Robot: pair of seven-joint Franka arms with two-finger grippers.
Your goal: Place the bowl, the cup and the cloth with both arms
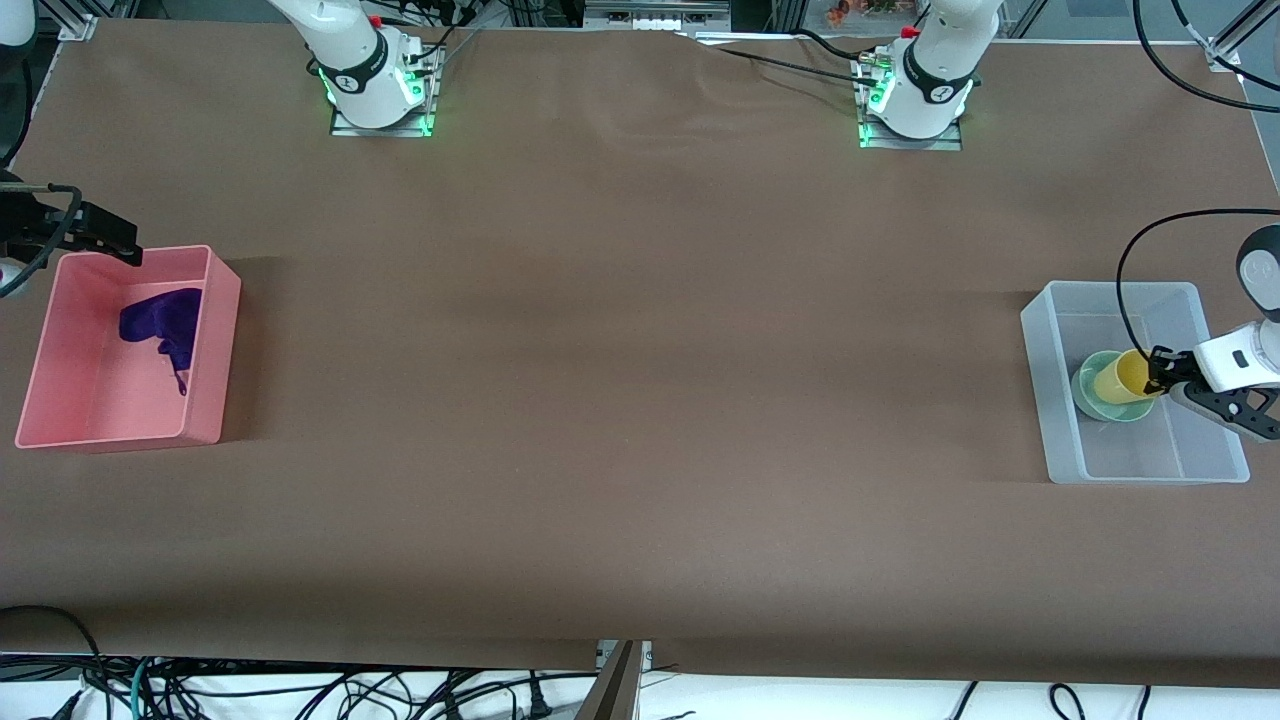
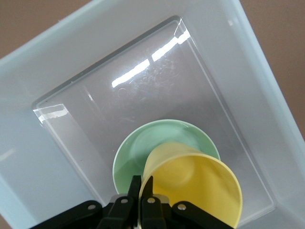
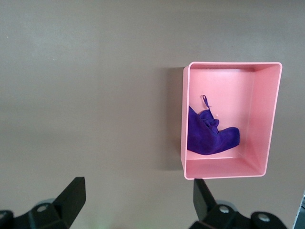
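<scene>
The plain yellow cup (image 1: 1125, 377), pinched at its rim by the closed left gripper (image 2: 141, 187), is held tilted over the glossy mint-green bowl (image 1: 1090, 398) inside the clear plastic bin (image 1: 1120, 297); it should be levelled before release. The deep-purple cloth (image 1: 165, 322) lies in the pink tray (image 1: 120, 432); the right gripper (image 3: 138, 198) waits, fingers spread, over the table's right-arm end.

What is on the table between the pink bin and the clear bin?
Nothing: the front view shows only bare brown table between the pink bin, holding the cloth, and the clear bin.

Glossy bowl (image 2: 143, 143), soft cloth (image 1: 165, 322), matt table (image 1: 640, 400)
</scene>
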